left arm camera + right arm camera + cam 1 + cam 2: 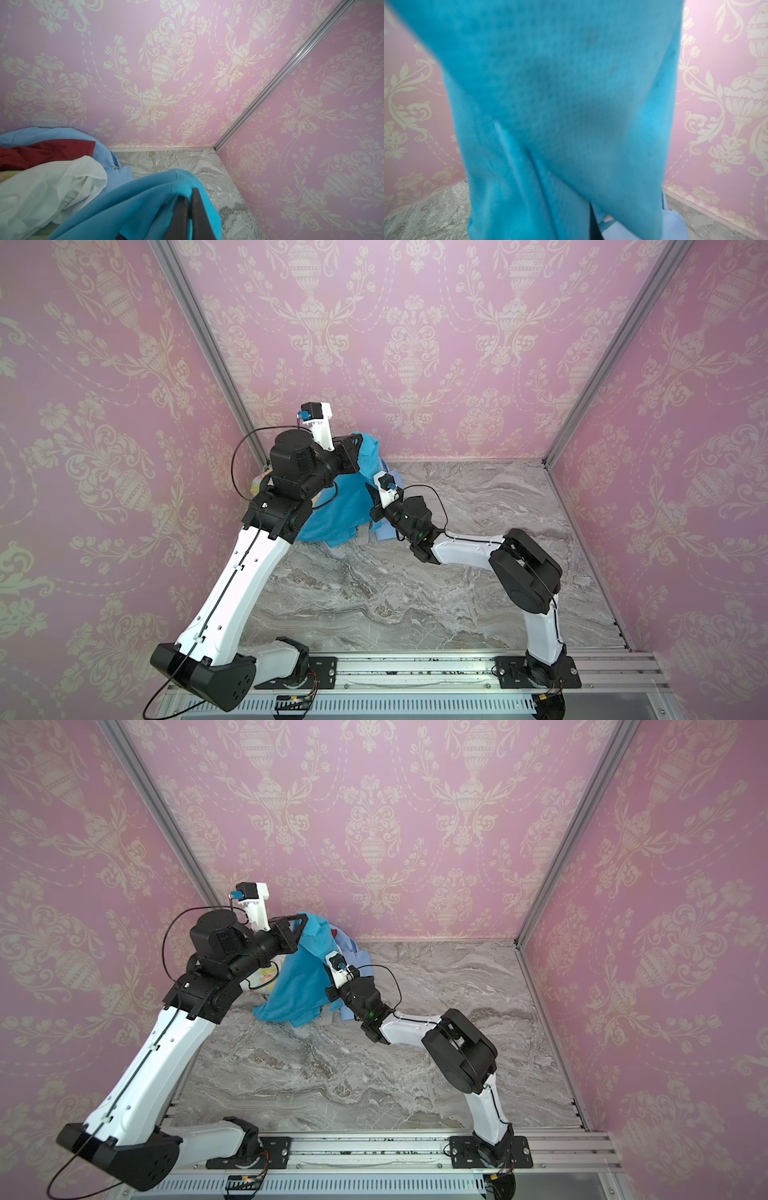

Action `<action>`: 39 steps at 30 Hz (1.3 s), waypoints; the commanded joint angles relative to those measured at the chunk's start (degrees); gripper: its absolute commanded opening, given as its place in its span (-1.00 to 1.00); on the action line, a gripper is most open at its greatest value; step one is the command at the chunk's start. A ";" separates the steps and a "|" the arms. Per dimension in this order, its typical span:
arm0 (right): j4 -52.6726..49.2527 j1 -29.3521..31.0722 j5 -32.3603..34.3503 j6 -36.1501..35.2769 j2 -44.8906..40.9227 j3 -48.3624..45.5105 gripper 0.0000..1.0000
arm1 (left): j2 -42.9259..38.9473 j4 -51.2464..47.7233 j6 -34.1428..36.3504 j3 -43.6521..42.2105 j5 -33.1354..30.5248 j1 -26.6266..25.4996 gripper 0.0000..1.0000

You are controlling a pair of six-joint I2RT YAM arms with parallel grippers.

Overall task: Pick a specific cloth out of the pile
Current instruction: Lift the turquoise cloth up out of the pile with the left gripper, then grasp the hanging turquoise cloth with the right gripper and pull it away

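At the far left of the bench (pixel 415 580), the left pincer (pixel 190 194) is clamping its dark jaws tight on a top fold of the cloth (pixel 145 203), the solid teal one, and holding it raised. From that grip the cloth is hanging down like a curtain in both top views (pixel 295 986), its lower edge trailing onto the marble surface on the near side of the pile (pixel 52 187). Just right of the hanging fabric, the right pincer (pixel 370 491) is pointing into the cloth with its jaws closed; teal is filling most of the right wrist view, so I cannot tell whether any fabric is pinched there. Behind and beside the cloth the pile is lying in the far left corner: a white piece, a dark red garment (pixel 41 153), a sky-blue shirt (pixel 62 135) and a floral yellow cloth (pixel 259 483) are showing against the pink wallpaper (pixel 415 344)
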 commanded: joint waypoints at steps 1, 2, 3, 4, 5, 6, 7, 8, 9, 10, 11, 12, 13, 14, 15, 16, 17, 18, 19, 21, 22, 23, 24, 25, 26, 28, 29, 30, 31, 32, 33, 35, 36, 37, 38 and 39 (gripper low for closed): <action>1.52 -0.15 -2.50 1.00 -3.80 -1.66 -1.00 | -0.28 0.16 0.11 -2.12 -0.31 -0.16 -1.00; 1.08 -0.19 -2.65 1.33 -4.72 -2.43 -1.00 | 0.14 0.16 0.20 -2.73 -0.50 -0.04 -1.00; 0.87 -0.19 -2.74 1.62 -5.62 -3.19 -1.00 | 0.38 0.16 0.29 -3.30 -0.67 0.12 -1.00; 0.89 -0.20 -2.96 2.00 -6.57 -4.23 -1.00 | 0.71 0.21 0.46 -3.92 -0.78 0.38 -1.00; 1.09 -0.19 -2.93 2.18 -7.64 -5.36 -1.00 | 0.90 0.32 0.47 -4.52 -0.80 0.69 -1.00; 1.28 -0.18 -2.47 2.44 -8.70 -5.79 -1.00 | 0.98 0.63 0.39 -5.23 -0.60 1.07 -1.00; 1.22 -0.23 -2.07 2.49 -9.81 -7.96 -1.00 | 1.10 0.82 0.23 -5.77 -0.02 1.58 -1.00; 0.98 -0.23 -1.51 2.22 -10.92 -8.65 -1.00 | 1.27 0.70 0.25 -6.18 0.53 2.03 -1.00; 0.34 -0.23 -1.05 1.94 -11.93 -8.86 -1.00 | 1.33 0.61 0.33 -6.56 0.91 2.29 -1.00; -0.82 -0.23 -0.21 1.68 -13.07 -8.87 -1.00 | 1.22 0.44 0.60 -7.04 1.29 2.62 -1.00; -2.01 -0.39 0.31 1.57 -14.21 -8.72 -1.00 | 0.95 0.40 0.81 -7.72 1.45 2.93 -1.00; -2.75 -0.50 0.63 1.53 -15.11 -8.65 -1.00 | 0.63 0.51 1.02 -8.44 1.54 3.11 -1.00; -3.46 -0.86 0.66 1.63 -16.10 -8.48 -1.00 | 0.32 0.38 1.33 -9.06 1.86 3.36 -0.98; -4.07 -1.06 0.73 1.72 -16.97 -8.23 -1.00 | 0.02 0.03 1.63 -9.59 2.26 3.56 -0.89; -4.64 -1.34 0.85 1.99 -17.74 -7.96 -1.00 | -0.12 -0.34 1.99 -10.04 2.57 3.65 -0.79; -5.60 -1.66 0.89 2.21 -18.54 -7.51 -1.00 | -0.42 -0.82 2.47 -10.56 2.78 3.70 -0.65; -6.65 -1.95 0.74 2.27 -19.37 -6.97 -1.00 | -0.78 -1.21 3.11 -11.17 2.82 3.77 -0.52; -7.45 -2.13 0.61 2.33 -19.96 -6.84 -1.00 | -1.28 -1.31 3.51 -11.90 2.98 3.81 -0.38; -8.27 -2.36 0.62 2.34 -20.69 -6.82 -1.00 | -1.82 -1.41 4.00 -12.65 2.95 3.89 -0.24; -10.10 -2.94 0.51 2.48 -21.86 -4.04 -1.00 | -2.87 -1.26 4.83 -14.15 3.49 4.08 0.00; -11.50 -3.32 0.69 2.76 -22.51 -3.23 -1.00 | -3.28 -1.42 5.19 -14.77 3.92 4.15 0.12; -12.95 -3.71 0.96 2.87 -23.03 -2.46 -1.00 | -3.63 -1.50 5.60 -15.23 4.61 4.17 0.22; -14.09 -4.00 1.14 2.90 -23.56 -1.84 -1.00 | -3.81 -1.71 6.20 -15.59 5.35 4.21 0.29; -15.24 -4.29 1.65 2.81 -24.18 -1.21 -1.00 | -3.82 -2.34 6.88 -15.71 6.15 4.27 0.39; -16.18 -4.52 2.12 2.71 -24.77 -0.67 -1.00 | -3.74 -3.04 7.39 -15.73 6.88 4.24 0.48; -18.43 -5.30 2.59 2.73 -25.96 0.59 -1.00 | -3.82 -3.52 8.43 -16.28 8.65 4.24 0.56; -19.83 -5.77 3.12 2.98 -26.58 1.22 -1.00 | -4.03 -3.26 8.76 -16.87 9.44 4.23 0.59; -20.94 -6.08 3.35 3.12 -27.11 1.93 -1.00 | -4.29 -2.89 8.89 -17.49 10.17 4.24 0.62; -22.12 -6.60 3.48 3.31 -27.71 2.55 -1.00 | -4.43 -2.79 9.13 -18.05 10.80 4.21 0.65; -23.22 -7.16 3.59 3.51 -28.37 3.06 -1.00 | -4.44 -2.96 9.54 -18.40 11.31 4.23 0.67; -24.04 -7.47 3.76 3.58 -28.87 3.53 -1.00 | -4.38 -3.08 9.90 -18.62 12.08 4.28 0.69; -26.31 -8.43 3.92 3.27 -29.89 4.66 -1.00 | -3.88 -3.89 10.48 -18.82 13.63 4.14 0.82; -27.37 -8.86 4.23 2.99 -30.25 5.30 -1.00 | -3.75 -4.17 10.86 -18.90 14.40 4.17 0.88; -29.06 -9.50 4.68 2.75 -30.94 5.98 -1.00 | -3.65 -4.38 11.13 -19.07 14.92 4.10 0.92; -30.35 -10.15 4.97 2.71 -31.58 6.44 -1.00 | -3.73 -4.48 11.40 -19.37 15.04 4.09 0.95; -31.33 -10.69 5.08 2.78 -32.27 6.67 -1.00 | -3.80 -4.46 11.54 -19.59 15.03 3.98 0.97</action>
